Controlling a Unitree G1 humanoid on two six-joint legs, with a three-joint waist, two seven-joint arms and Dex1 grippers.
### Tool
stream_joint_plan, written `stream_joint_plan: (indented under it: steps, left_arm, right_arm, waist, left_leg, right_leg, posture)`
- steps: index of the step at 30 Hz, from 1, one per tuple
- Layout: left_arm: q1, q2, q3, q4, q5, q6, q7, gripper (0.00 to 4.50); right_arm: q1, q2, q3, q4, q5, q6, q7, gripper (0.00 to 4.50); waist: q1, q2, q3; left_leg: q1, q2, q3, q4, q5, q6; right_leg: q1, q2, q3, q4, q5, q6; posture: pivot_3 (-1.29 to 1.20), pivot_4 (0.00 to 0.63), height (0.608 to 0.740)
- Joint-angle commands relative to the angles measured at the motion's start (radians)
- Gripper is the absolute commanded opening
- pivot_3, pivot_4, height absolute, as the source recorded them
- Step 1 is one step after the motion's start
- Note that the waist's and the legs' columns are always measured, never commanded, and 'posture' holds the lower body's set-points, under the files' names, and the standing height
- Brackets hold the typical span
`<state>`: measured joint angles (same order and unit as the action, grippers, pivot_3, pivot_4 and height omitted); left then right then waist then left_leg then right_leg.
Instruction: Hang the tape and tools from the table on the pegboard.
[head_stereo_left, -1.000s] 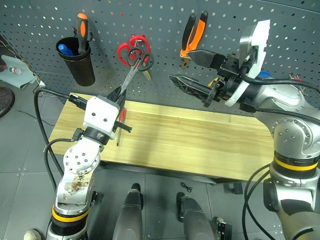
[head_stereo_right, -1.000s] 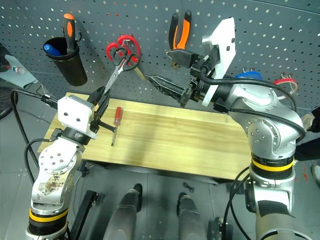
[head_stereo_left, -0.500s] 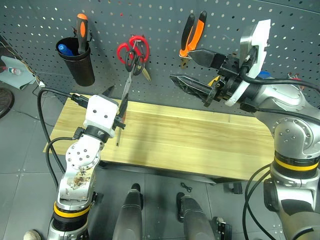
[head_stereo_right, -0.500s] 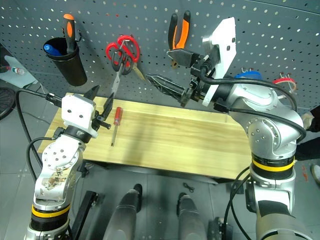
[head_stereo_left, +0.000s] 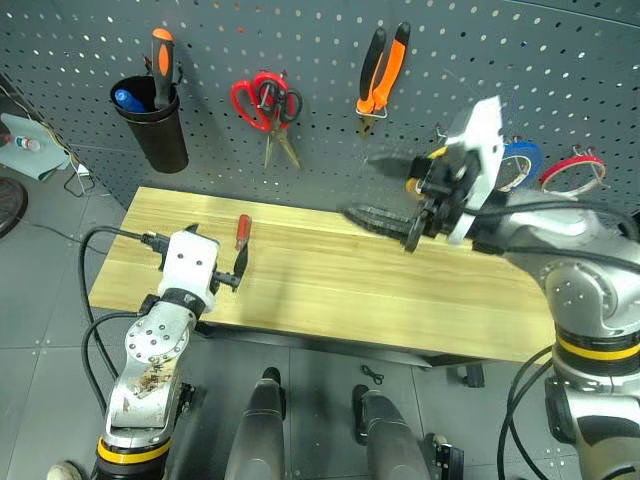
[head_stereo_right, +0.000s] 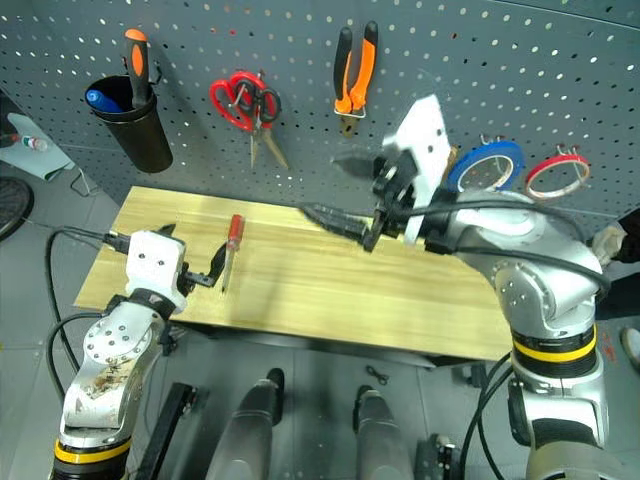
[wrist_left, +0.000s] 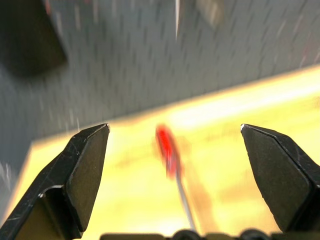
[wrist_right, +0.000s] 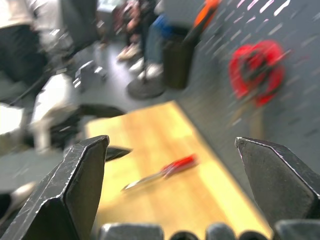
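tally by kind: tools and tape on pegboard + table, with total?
Screwdrivers: 2, red-handled one on the table, orange-and-black one in the black cup
Scissors: 2, red-handled and black-handled, sharing a spot on the pegboard
Pliers: 1, hung
Tape rings: 3, yellow, blue, red
Total: 8

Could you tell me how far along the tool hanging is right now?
Done: black scissors and pliers hang on the pegboard. In hand: nothing; both the left gripper and right gripper are open. Left: the red screwdriver lies on the table.
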<state>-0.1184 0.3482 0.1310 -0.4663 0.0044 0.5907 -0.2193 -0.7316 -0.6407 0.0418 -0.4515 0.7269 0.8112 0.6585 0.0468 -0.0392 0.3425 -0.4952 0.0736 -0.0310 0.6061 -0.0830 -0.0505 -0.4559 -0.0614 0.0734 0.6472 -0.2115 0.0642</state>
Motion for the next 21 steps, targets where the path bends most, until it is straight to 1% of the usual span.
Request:
stream_joint_plan:
  steps: [1,3,5,8,11,13,17,18,21]
  left_arm:
    - [-0.058,0.017,0.041,0.122,-0.031,0.076,-0.01,4.46]
    - [-0.12,0.032,0.039,0.205,-0.043,0.101,-0.029,4.46]
    - [-0.205,0.044,0.026,0.297,-0.05,0.112,-0.044,4.46]
    - [-0.329,0.05,0.005,0.446,-0.032,0.088,-0.029,4.46]
    - [-0.423,0.03,0.002,0.57,-0.029,0.088,0.0,4.46]
    - [-0.489,0.013,-0.012,0.682,-0.017,0.063,0.028,4.46]
    - [-0.537,0.0,-0.027,0.78,-0.012,0.032,0.038,4.46]
    - [-0.556,-0.008,-0.028,0.827,-0.013,0.014,0.042,4.46]
    - [-0.634,-0.032,-0.038,1.005,-0.009,-0.086,0.05,4.46]
  right_arm:
    - [-0.011,0.025,0.058,-0.025,-0.033,-0.003,0.009,4.5]
    - [-0.027,0.06,0.078,0.0,-0.038,0.001,0.0,4.5]
    - [-0.045,0.082,0.102,0.031,-0.068,-0.013,0.012,4.5]
    - [-0.067,0.101,0.139,0.089,-0.13,-0.053,0.038,4.5]
    - [-0.085,0.118,0.148,0.129,-0.169,-0.072,0.047,4.5]
    - [-0.077,0.114,0.136,0.136,-0.178,-0.072,0.058,4.5]
    - [-0.068,0.098,0.114,0.125,-0.179,-0.05,0.072,4.5]
    - [-0.066,0.088,0.108,0.122,-0.177,-0.041,0.074,4.5]
    - [-0.061,0.06,0.092,0.12,-0.174,-0.03,0.082,4.5]
  waist:
    - [-0.002,0.0,0.0]
    - [-0.005,0.0,0.0]
    - [-0.005,0.0,0.001]
    - [-0.002,0.0,0.001]
    - [-0.001,0.001,0.005]
    - [-0.001,0.001,0.015]
    - [-0.004,0.001,0.037]
    - [-0.006,0.002,0.042]
    - [-0.006,0.003,0.06]
  left_leg:
    - [0.001,0.0,0.0,0.0,0.0,0.0]
    - [0.002,0.001,0.0,0.0,0.0,0.0]
    - [0.001,0.001,0.0,0.0,0.0,0.001]
    - [0.001,0.002,0.0,0.0,0.001,0.001]
    - [0.001,0.001,0.0,0.0,0.001,0.001]
    - [0.001,0.001,0.0,-0.001,0.001,0.001]
    - [0.001,0.001,0.0,-0.001,0.001,0.001]
    - [0.001,0.001,0.0,-0.001,0.001,0.001]
    - [0.0,0.001,0.0,0.0,0.001,0.001]
  right_leg:
    - [0.001,0.0,0.0,0.0,0.0,0.0]
    - [0.001,0.001,0.0,0.0,-0.002,0.003]
    - [0.0,0.001,0.0,0.001,-0.002,0.003]
    - [0.0,0.001,0.0,0.0,-0.001,0.004]
    - [0.001,0.001,0.0,0.0,-0.002,0.003]
    - [0.001,0.001,0.0,0.001,-0.002,0.001]
    - [0.0,0.001,0.0,0.002,-0.003,0.0]
    - [0.0,0.001,0.0,0.002,-0.003,0.0]
    - [-0.001,0.001,0.0,0.004,-0.003,0.0]
  posture:
    - [0.14,0.332,0.74]
    - [0.14,0.351,0.74]
    - [0.14,0.377,0.74]
    - [0.14,0.401,0.74]
    - [0.14,0.431,0.74]
    - [0.12,0.452,0.74]
    - [0.11,0.473,0.74]
    - [0.1,0.487,0.74]
    - [0.09,0.498,0.74]
